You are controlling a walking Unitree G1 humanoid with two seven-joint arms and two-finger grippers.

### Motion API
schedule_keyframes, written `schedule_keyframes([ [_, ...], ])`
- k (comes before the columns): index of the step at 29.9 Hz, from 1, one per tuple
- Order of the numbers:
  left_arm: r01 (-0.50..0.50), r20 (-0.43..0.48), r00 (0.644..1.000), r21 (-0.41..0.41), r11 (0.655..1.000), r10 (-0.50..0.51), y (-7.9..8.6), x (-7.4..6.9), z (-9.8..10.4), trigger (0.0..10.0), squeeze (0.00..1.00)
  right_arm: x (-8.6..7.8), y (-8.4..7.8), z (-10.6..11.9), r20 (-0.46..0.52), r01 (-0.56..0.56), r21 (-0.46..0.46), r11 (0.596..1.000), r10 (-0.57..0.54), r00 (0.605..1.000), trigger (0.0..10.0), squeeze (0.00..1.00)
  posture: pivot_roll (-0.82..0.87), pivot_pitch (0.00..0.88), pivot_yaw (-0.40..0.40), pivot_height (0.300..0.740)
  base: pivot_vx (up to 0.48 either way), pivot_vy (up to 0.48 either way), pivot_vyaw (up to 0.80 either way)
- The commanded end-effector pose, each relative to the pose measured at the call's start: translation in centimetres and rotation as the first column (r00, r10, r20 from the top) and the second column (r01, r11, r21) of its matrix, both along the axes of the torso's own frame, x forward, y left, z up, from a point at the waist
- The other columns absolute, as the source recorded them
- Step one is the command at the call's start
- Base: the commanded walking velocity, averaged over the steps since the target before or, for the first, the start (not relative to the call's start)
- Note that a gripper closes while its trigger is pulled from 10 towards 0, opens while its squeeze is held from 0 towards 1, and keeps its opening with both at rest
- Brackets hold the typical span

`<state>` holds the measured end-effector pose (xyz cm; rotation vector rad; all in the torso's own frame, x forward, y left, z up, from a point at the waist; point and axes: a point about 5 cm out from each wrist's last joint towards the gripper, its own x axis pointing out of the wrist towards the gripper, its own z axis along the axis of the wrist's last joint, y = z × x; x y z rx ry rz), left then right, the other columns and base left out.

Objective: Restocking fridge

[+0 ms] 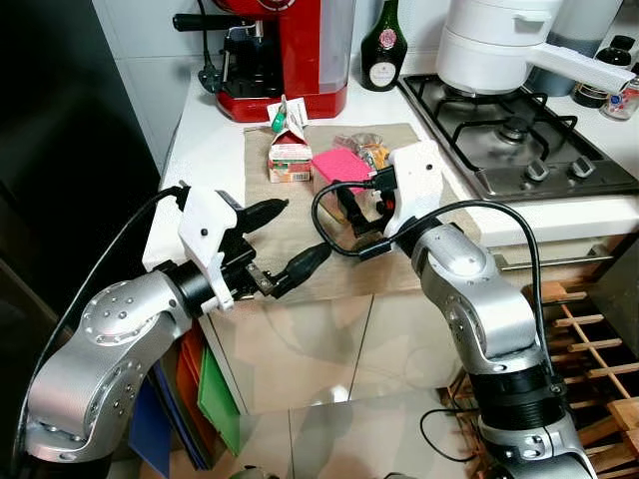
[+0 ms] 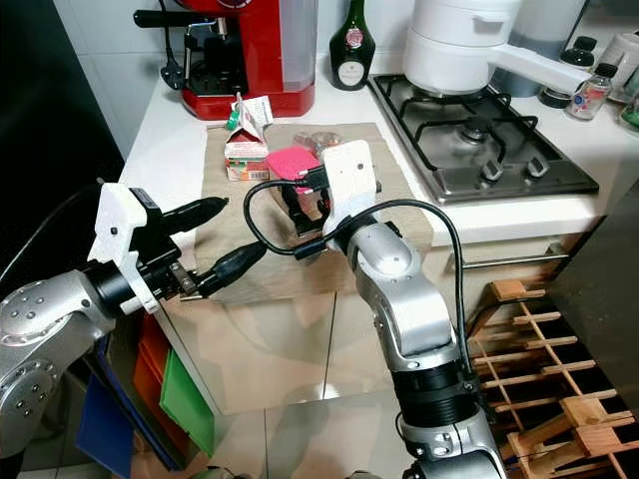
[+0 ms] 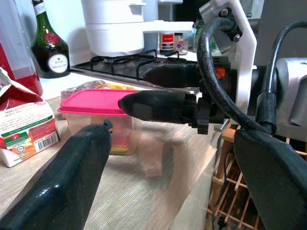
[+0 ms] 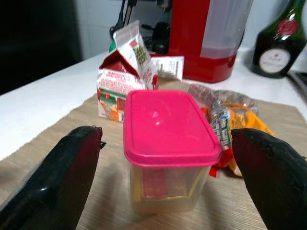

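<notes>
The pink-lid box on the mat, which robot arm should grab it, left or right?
Probably the right. The right gripper is open, its fingers on either side of the pink-lid box. The left gripper, also open, hangs at the counter's front edge, farther from the box.

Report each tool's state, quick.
Left tool: open, holding nothing, above the mat's front edge.
Right tool: open, fingers either side of the pink-lidded container, not gripping it.
</notes>
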<state>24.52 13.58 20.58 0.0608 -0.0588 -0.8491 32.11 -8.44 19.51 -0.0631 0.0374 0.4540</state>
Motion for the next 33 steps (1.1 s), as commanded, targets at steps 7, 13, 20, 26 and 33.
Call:
schedule_keyframes([
  [7,0.001,0.016,1.000,-0.010,1.000,-0.001,-0.4,0.1,0.4,10.0,0.00,1.1,-0.5,0.2,-0.046,-0.092,-0.009,0.996,0.091,0.995,10.0,0.00,0.00,0.018,0.019,0.740,0.000,0.000,0.00],
  [13,-0.011,0.022,1.000,-0.024,1.000,0.012,-0.6,0.0,0.4,10.0,0.00,1.6,-0.7,0.4,-0.071,-0.134,0.018,0.991,0.135,0.988,10.0,0.00,0.00,0.008,-0.002,0.740,0.000,0.000,0.00],
  [20,-0.025,0.031,0.999,-0.036,0.999,0.026,-0.8,0.1,0.4,10.0,0.00,1.7,-0.4,0.8,-0.075,-0.183,0.040,0.982,0.186,0.980,10.0,0.00,0.00,0.000,-0.021,0.740,0.000,0.000,0.00],
  [26,-0.022,0.045,0.999,-0.041,0.999,0.024,-1.1,0.6,0.6,10.0,0.00,1.7,0.4,0.2,-0.103,-0.192,0.047,0.980,0.196,0.975,10.0,0.00,0.00,0.000,-0.013,0.740,0.000,0.000,0.00],
  [33,-0.017,0.050,0.999,-0.032,0.999,0.019,-1.1,1.0,0.6,10.0,0.00,1.6,1.0,-0.9,-0.141,-0.148,0.066,0.987,0.156,0.978,10.0,0.00,0.01,0.000,0.000,0.740,0.000,0.000,0.00],
])
